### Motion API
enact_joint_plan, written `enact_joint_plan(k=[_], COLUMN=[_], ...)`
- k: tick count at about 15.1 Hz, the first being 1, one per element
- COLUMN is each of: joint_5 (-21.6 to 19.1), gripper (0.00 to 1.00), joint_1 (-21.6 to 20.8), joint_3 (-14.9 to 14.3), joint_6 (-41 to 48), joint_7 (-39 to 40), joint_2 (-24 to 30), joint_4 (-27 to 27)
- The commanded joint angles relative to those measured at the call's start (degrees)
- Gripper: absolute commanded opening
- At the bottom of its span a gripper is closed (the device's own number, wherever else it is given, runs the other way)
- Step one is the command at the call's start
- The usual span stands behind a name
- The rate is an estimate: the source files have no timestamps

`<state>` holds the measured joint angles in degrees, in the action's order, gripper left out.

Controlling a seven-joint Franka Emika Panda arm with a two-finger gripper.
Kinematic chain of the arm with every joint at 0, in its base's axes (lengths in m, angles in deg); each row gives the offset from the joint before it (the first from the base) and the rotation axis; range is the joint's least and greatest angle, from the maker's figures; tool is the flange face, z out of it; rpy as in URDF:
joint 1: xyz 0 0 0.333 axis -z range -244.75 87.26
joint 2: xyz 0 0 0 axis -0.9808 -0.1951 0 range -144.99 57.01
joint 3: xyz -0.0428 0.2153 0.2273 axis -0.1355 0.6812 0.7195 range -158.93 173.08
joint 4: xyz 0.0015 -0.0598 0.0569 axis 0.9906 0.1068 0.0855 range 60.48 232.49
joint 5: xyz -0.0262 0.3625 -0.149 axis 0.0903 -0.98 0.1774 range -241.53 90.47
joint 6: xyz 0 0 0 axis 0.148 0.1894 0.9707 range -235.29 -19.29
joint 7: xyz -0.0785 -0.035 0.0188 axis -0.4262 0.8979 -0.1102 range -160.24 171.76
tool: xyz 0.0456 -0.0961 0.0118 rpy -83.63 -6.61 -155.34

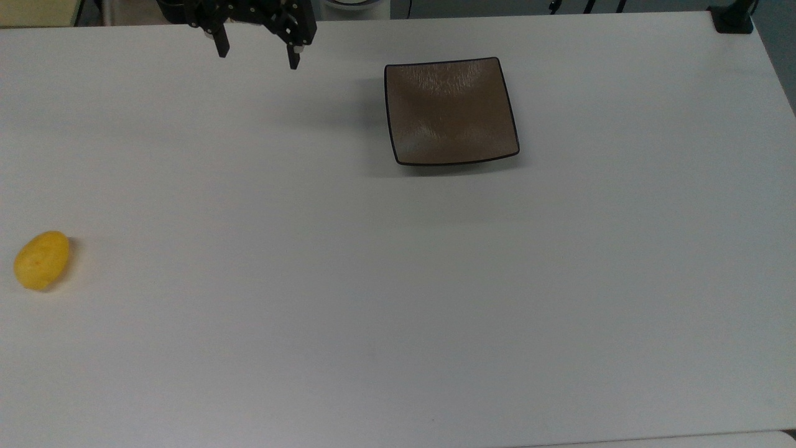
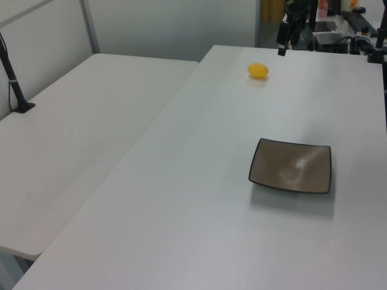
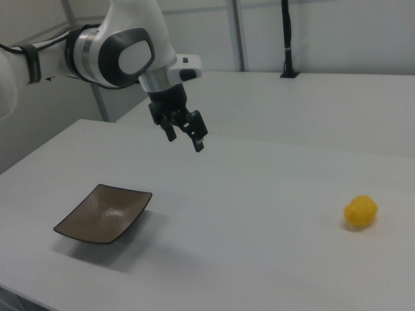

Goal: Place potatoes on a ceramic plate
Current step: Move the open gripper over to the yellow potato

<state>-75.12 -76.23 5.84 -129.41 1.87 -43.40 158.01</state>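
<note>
So the potato is sitting alone at the far left edge of the worktop in the top view, and the ceramic plate is well apart from it, up toward the top view's upper middle with nothing on it. The gripper hangs in the air above the worktop, to the left of the plate in the top view, fingers spread wide and holding nothing. In the right view the gripper sits between plate and potato, high up and closer to the plate side.

My read is that the step in hand is the reach to the potato, so basically nothing of the task is done yet.

To do it well, I'd get right over the middle of the potato before dropping, keep the fingers wide on the way down, and close across the short width, not end to end. It looks smooth and egg-shaped, so an off-centre pinch could squirt it out or roll it, and it's close to the worktop edge.

Orientation: in the top view the long axis runs diagonally, top end leaning right. So the gripper probably wants some wrist turn to line up across that.
</note>
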Motion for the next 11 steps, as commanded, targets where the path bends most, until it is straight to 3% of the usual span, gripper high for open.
enact_joint_plan(k=[1, 11], joint_5=[0.65, 1.44], gripper=[1.00, 1.00], joint_1=[2.14, 10.75], joint_3=[-1.31, -2.46], joint_6=[-7.23, -21.83], joint_7=[-0.15, -0.24], joint_2=[-1.46, -17.18], joint_4=[0.87, -7.03])
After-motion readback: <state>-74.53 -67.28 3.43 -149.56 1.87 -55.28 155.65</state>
